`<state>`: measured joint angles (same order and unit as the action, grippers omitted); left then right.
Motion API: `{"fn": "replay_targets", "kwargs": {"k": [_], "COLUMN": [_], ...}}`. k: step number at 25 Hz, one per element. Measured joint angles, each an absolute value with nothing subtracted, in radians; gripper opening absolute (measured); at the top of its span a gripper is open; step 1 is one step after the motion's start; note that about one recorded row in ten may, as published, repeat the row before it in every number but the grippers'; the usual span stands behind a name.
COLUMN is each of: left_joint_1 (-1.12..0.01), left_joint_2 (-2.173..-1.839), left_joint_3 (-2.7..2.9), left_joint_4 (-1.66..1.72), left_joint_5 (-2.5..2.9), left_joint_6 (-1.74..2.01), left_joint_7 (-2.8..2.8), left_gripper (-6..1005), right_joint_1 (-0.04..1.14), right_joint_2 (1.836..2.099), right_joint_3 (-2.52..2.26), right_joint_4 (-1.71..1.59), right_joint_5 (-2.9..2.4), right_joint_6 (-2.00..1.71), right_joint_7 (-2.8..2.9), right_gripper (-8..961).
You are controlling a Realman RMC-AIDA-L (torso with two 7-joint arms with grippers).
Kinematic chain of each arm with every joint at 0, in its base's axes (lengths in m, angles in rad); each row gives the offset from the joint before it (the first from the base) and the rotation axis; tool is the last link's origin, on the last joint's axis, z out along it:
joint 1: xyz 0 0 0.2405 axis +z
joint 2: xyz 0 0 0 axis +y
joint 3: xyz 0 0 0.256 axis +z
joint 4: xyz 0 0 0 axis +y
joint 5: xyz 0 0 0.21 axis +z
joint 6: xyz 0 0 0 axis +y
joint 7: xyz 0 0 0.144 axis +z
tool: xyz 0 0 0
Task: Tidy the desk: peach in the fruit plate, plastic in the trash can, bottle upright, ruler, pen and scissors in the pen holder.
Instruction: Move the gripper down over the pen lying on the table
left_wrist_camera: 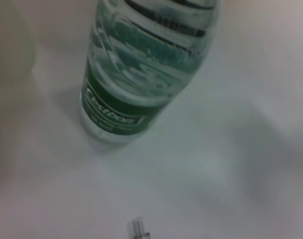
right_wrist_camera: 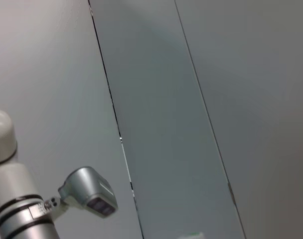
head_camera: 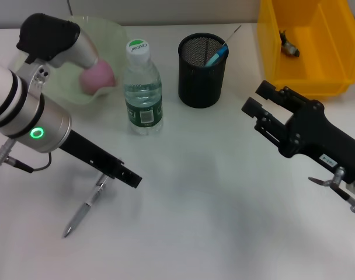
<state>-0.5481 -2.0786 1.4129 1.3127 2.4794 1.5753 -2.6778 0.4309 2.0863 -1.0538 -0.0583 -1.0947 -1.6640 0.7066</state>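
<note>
A silver pen (head_camera: 84,210) lies on the white table at the front left. My left gripper (head_camera: 124,173) hovers low just beyond the pen's upper end (left_wrist_camera: 137,229). The water bottle (head_camera: 143,87) (left_wrist_camera: 146,64) stands upright behind it. A pink peach (head_camera: 98,76) rests in the pale green fruit plate (head_camera: 110,32). The black mesh pen holder (head_camera: 202,73) holds a blue thing and a thin grey one; I cannot tell whether they are the ruler or the scissors. Crumpled plastic (head_camera: 289,45) lies in the yellow trash can (head_camera: 309,70). My right gripper (head_camera: 258,98) is open, to the right of the holder.
The left arm's silver body (head_camera: 25,111) covers the table's left side and part of the plate. The yellow trash can stands at the back right corner, close behind my right gripper. The right wrist view shows only a wall and the left arm (right_wrist_camera: 22,209).
</note>
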Motion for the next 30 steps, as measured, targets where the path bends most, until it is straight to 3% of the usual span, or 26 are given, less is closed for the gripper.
{"fn": "replay_targets", "kwargs": {"k": [30], "left_joint_1": [-0.602], "left_joint_2": [-2.077], "left_joint_3": [1.416], "left_joint_4": [1.214], "left_joint_5": [2.571], "left_joint_6": [1.556], "left_joint_7": [-2.68], "left_gripper": [787], "right_joint_1": [0.478], "right_joint_2": [2.09], "right_joint_3": [-1.065], "right_joint_4": [-0.056], "right_joint_5": [-1.103], "right_joint_6": [-1.626], "right_joint_7": [0.71], "right_gripper": [479]}}
